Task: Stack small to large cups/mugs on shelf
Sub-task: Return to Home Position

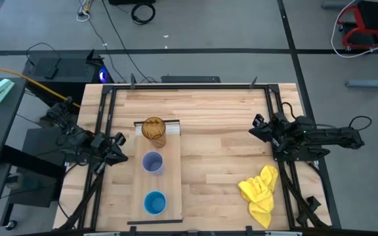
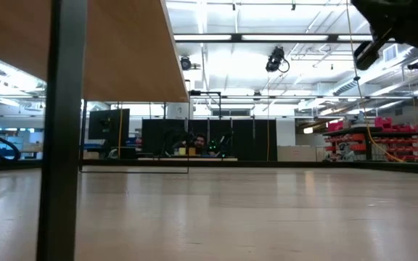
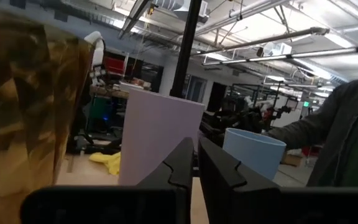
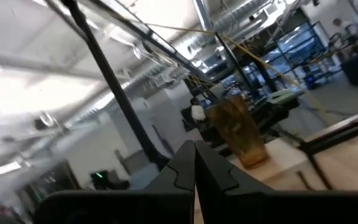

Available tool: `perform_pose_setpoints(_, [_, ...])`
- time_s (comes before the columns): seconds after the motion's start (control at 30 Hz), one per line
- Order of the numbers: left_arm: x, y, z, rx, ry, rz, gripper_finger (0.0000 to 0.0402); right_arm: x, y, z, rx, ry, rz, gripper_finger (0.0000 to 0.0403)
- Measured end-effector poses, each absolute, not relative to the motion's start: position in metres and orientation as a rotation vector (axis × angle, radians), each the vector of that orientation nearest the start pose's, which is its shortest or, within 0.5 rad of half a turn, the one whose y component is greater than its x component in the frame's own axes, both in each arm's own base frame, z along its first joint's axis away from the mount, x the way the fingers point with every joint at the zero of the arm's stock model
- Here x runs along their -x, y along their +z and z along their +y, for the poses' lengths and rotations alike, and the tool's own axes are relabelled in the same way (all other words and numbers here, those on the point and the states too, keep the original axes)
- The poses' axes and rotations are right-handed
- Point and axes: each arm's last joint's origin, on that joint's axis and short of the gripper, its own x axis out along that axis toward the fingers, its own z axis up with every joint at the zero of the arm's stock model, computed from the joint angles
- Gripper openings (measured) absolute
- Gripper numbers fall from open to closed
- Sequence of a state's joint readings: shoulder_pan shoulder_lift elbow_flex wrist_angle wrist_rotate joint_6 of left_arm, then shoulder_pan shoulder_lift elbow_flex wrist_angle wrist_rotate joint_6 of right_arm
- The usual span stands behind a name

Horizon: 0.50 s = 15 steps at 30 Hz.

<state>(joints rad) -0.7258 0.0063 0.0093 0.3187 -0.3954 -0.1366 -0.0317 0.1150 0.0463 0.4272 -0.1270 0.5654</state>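
The left end effector [image 1: 119,149] sits at the left edge of the bench [image 1: 222,164]. Its fingers are pressed together on nothing and its tips are aimed at the shelf [image 1: 172,190] just beside it. The right end effector [image 1: 254,128] is over by the right rail, likewise pinched together and empty. It faces the shelf but is well apart from it.

The bench is pale slatted wood in a black frame, with a yellow cloth [image 1: 260,190] crumpled toward its near right corner. Around it is a grey floor [image 1: 241,26] crossed by dark lines, with a red cart [image 1: 363,23] far off. A person's sleeve [image 3: 347,137] shows at the bench's near side, beyond the cups.

The shelf lies with its long axis running from the far side of the bench to the near side, white strip at the far end. Three cups stand upright along it, mouths up, none touching. The amber tumbler [image 1: 154,131] is at the white-strip end, the lavender cup [image 1: 152,162] in the middle and the blue cup [image 1: 155,202] at the near end.
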Motion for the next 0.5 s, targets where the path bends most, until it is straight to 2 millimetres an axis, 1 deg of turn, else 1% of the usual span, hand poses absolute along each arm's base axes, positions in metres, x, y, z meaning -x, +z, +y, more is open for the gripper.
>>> perform_pose_setpoints(0.07, [-0.075, 0.195, -0.052, 0.281, -0.343, -0.252, 0.0034, -0.098, 0.207, 0.001, -0.452, 0.17, -0.291, 0.001])
perform_pose_setpoints(0.17, [-0.076, 0.192, -0.052, 0.218, -0.336, -0.23, 0.0036, -0.1, 0.2, 0.0, -0.277, 0.13, -0.225, 0.001])
perform_pose_setpoints(0.3, [-0.077, 0.186, -0.053, 0.073, -0.325, -0.191, 0.0031, -0.102, 0.186, 0.0, -0.092, 0.1, -0.094, 0.001])
perform_pose_setpoints(0.4, [-0.078, 0.182, -0.054, 0.027, -0.324, -0.16, 0.0026, -0.103, 0.176, 0.0, -0.036, 0.095, 0.011, 0.001])
perform_pose_setpoints(0.5, [-0.078, 0.18, -0.054, 0.07, -0.329, -0.132, 0.0026, -0.102, 0.166, 0.0, -0.031, 0.094, 0.11, 0.001])
